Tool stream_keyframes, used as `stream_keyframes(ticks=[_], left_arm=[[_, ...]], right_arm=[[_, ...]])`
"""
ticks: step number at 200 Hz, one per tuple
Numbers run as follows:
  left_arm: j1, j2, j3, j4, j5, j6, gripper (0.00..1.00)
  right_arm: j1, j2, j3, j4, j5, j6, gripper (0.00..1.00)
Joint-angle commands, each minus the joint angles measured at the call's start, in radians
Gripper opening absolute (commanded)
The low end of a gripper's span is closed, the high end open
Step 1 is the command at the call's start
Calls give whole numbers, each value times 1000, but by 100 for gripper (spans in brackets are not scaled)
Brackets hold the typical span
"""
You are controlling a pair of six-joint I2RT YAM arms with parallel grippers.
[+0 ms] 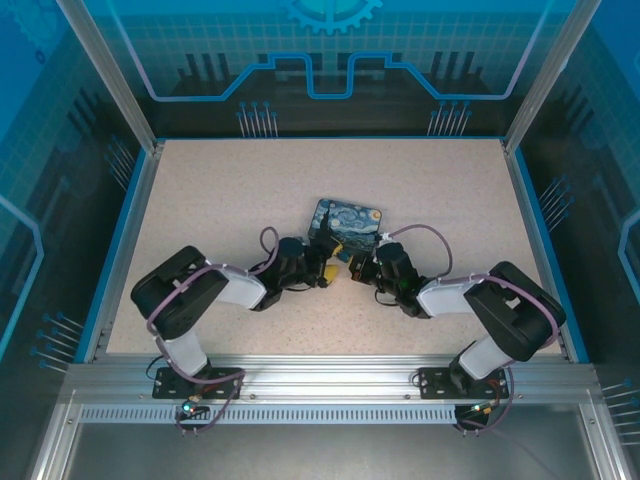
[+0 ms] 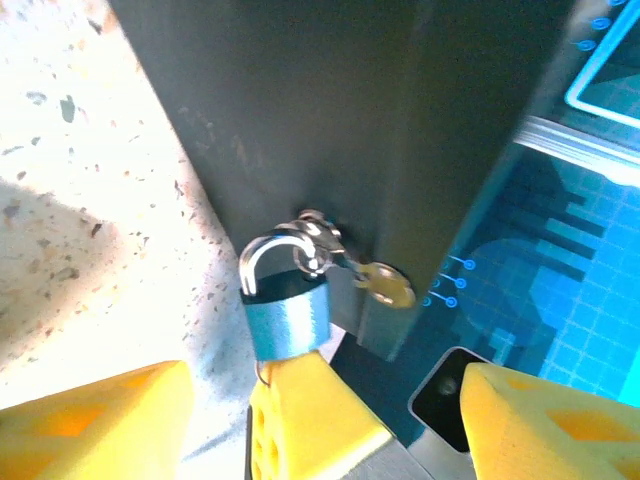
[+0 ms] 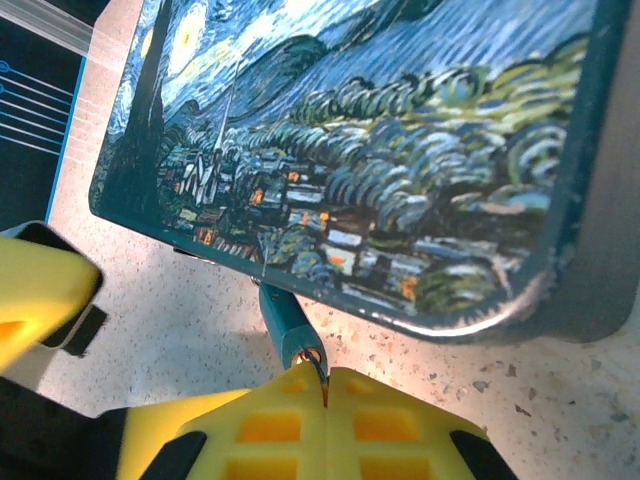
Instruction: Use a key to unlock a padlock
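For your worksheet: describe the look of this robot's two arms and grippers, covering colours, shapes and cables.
The left arm and right arm match: bulky black joint housings, a white forearm link, a looping lilac cable. The left gripper and right gripper have chunky yellow fingers, moulded with a grid of square recesses.

Black-and-white arms (image 1: 190, 295), purple cables (image 1: 268, 240), yellow waffle-patterned end effector fingers (image 3: 260, 425)

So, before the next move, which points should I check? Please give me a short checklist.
1. Right gripper shut on the thin dark metal key: ok.
2. Key seated in the small metal padlock: cannot tell.
3. Curved steel shackle released: not ok, closed through the hasp.
4. Left gripper holding the padlock: not ok, open, not touching it.
5. Swirl-painted blue-and-yellow rectangular tin flat on the table: ok.
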Motion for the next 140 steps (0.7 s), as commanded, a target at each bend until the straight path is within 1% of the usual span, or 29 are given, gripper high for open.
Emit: stream_keyframes(ticks=[1,19,30,54,71,84,110,140], left_arm=[[22,-79,-50,10,-11,57,72],[27,-121,-84,4,-30,96,70],[26,-132,-103,30,-36,122,66],[20,-132,-123,90,-33,163,57],[4,-118,-125,121,-34,169,54],[-13,-92,-125,149,-35,161,53],[-48,-2,-134,269,-43,130,49],[-95,103,-127,376,-67,105,49]], right_arm=[[16,-34,-29,-90,32,67,0],[30,-68,-46,-109,57,142,0],[44,-91,-58,-134,80,205,0],[88,-137,-80,-160,137,297,0],[114,-157,-98,-177,187,341,0],[117,-171,-115,-182,209,360,0],[120,-213,-133,-209,236,370,0],[119,-250,-139,-245,247,367,0]])
